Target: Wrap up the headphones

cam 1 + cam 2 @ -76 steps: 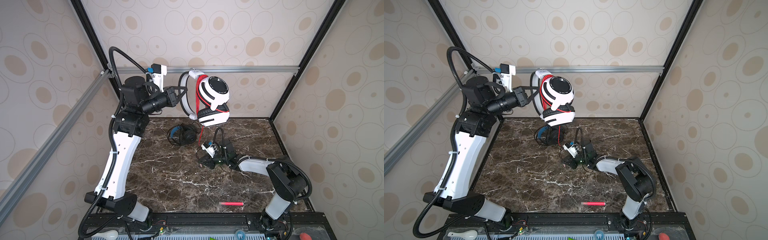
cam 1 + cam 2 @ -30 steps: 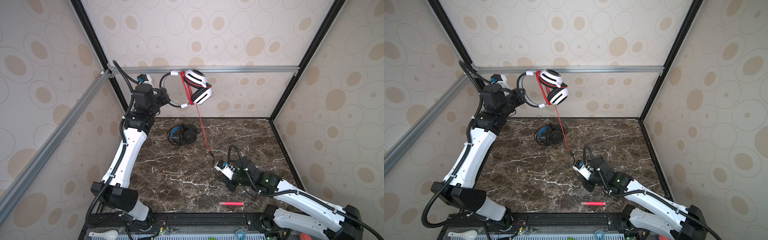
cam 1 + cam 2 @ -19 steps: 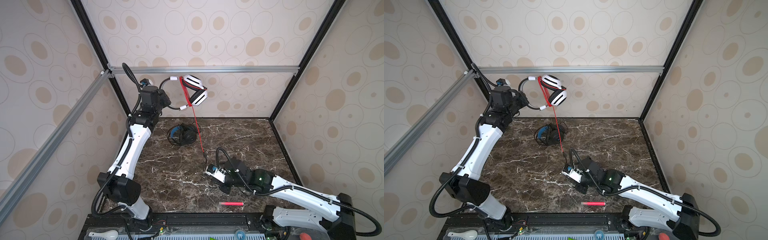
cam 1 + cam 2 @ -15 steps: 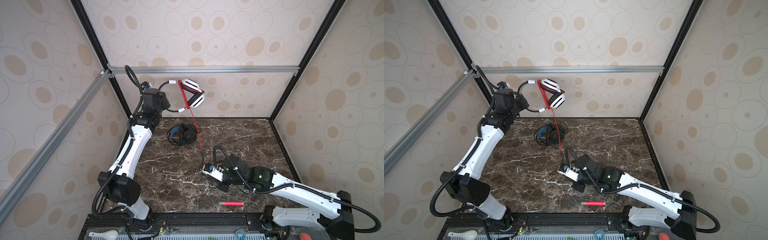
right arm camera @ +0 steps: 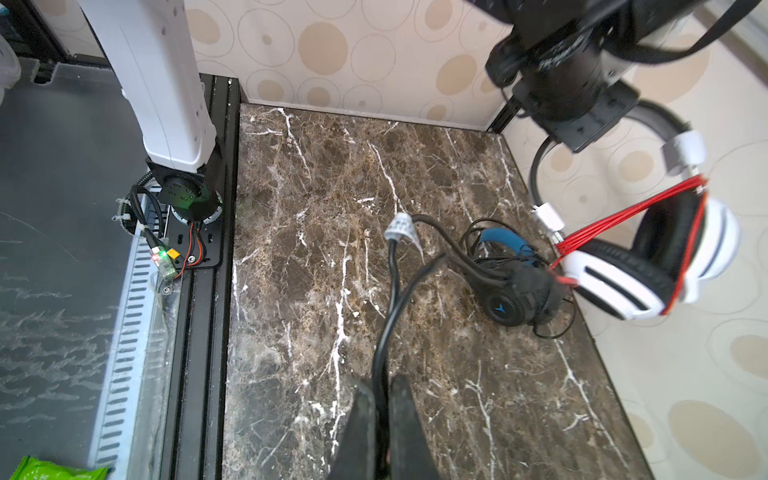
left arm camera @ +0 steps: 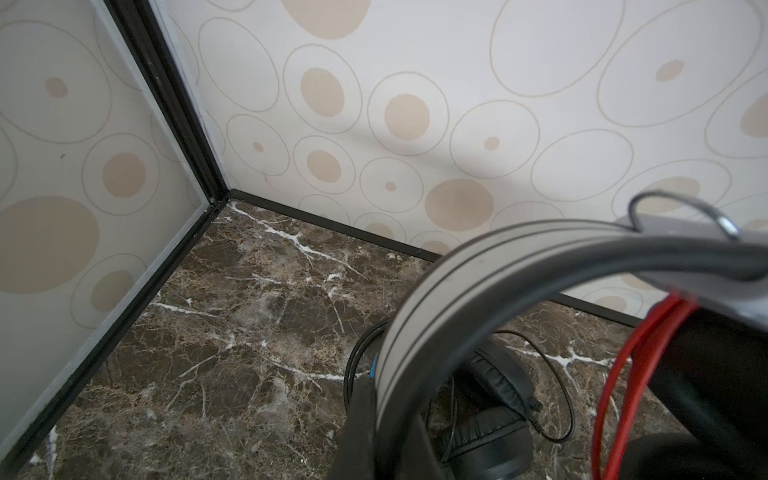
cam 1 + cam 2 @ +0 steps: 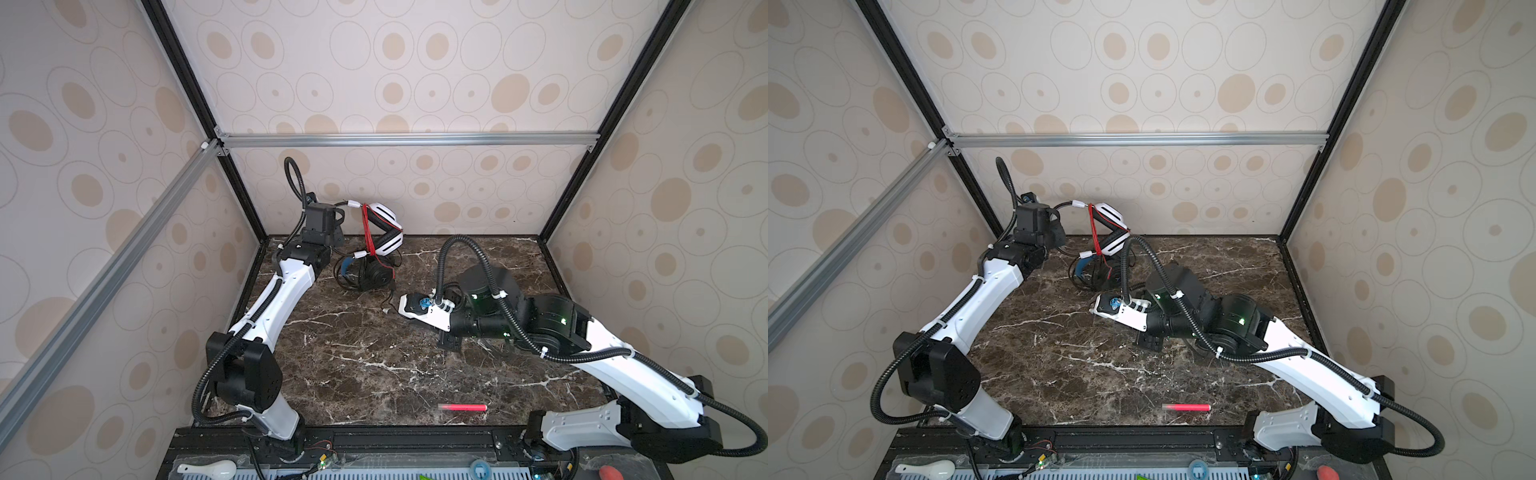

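The white headphones [image 7: 388, 232] [image 7: 1113, 232] [image 5: 648, 266] hang in the air at the back left. My left gripper [image 7: 338, 218] [image 6: 386, 436] is shut on their headband [image 6: 498, 270]. A thin red cable [image 7: 368, 228] [image 5: 623, 212] is wound in several turns across the band's two ends. Right below them the black headphones [image 7: 370, 274] [image 7: 1096, 270] [image 5: 515, 295] with blue accents lie on the table. My right gripper [image 5: 380, 386] is low over the table's middle, shut on a black cable [image 5: 392, 266] that runs toward the black headphones. In both top views its fingertips are hidden under the wrist camera.
A red pen [image 7: 461, 407] [image 7: 1185, 407] lies near the marble table's [image 7: 374, 374] front edge. The back wall and left wall stand close behind the held headset. The left arm's base [image 5: 187, 195] stands at the front left. A white spoon [image 7: 208, 468] lies in front of the front rail.
My left arm has lowered the white headphones toward the back left corner. The red cable no longer runs taut down to my right gripper, which has moved left and back.
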You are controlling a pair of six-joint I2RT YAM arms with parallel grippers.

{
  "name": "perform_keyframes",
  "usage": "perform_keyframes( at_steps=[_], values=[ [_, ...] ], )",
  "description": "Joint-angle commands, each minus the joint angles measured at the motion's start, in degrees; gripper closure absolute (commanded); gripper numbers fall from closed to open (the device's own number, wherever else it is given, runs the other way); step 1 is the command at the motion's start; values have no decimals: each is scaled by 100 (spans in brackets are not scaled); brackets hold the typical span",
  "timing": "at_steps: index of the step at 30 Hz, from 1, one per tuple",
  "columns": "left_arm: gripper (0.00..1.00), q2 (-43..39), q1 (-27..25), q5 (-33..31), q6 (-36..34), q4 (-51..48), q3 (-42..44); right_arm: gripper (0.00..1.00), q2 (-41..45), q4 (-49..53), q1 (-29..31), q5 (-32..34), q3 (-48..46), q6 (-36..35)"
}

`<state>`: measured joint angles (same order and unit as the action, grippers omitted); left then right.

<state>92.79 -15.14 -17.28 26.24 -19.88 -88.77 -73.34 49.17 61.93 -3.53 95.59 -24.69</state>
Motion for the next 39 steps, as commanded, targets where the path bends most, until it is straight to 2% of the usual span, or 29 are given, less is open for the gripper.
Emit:
perform_keyframes(
  at_steps=[1,5,10,17,22,34,39],
  values=[
    [100,-210,-101,-137,-105,424,-102,100,-172,512,47,62,576,-312],
    [100,-213,-273,41,-439,453,51,100,-474,658,43,269,1353,-515],
    [100,-264,-507,576,-939,410,284,100,-941,622,-19,839,2100,-713],
    [100,-899,-667,1533,-1399,441,1167,100,-1869,1073,-774,988,3743,-252],
    [100,-1370,-827,2321,-1677,438,1727,100,-2289,1229,-1244,1147,4327,14],
    [100,-2180,-1008,3390,-1649,122,2237,100,-2710,1408,-2601,1571,4269,1268],
    [100,-2381,-1070,3841,-1514,80,2288,100,-2672,1381,-3009,1645,3713,1626]
  ],
)
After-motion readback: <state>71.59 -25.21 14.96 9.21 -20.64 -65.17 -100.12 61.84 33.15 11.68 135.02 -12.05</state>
